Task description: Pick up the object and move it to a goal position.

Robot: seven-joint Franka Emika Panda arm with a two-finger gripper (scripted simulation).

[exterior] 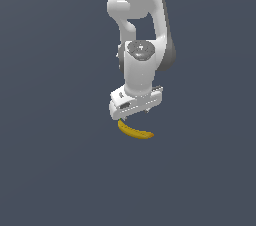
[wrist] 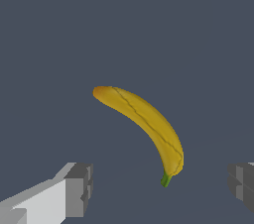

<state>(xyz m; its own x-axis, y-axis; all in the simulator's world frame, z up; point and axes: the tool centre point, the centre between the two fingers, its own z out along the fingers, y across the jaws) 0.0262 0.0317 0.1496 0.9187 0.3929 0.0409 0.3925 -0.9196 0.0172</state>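
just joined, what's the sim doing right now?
A white Franka Panda arm is poised over a small curved yellow banana lying on the plain dark grey surface. Its gripper is open, jaws spread on either side of the banana and not touching it. Nothing is grasped yet, so the pick has not happened. No goal marker is visible.

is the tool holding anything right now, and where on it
Nothing is held. The tool is open, its fingers apart with the banana lying free between and beyond them.
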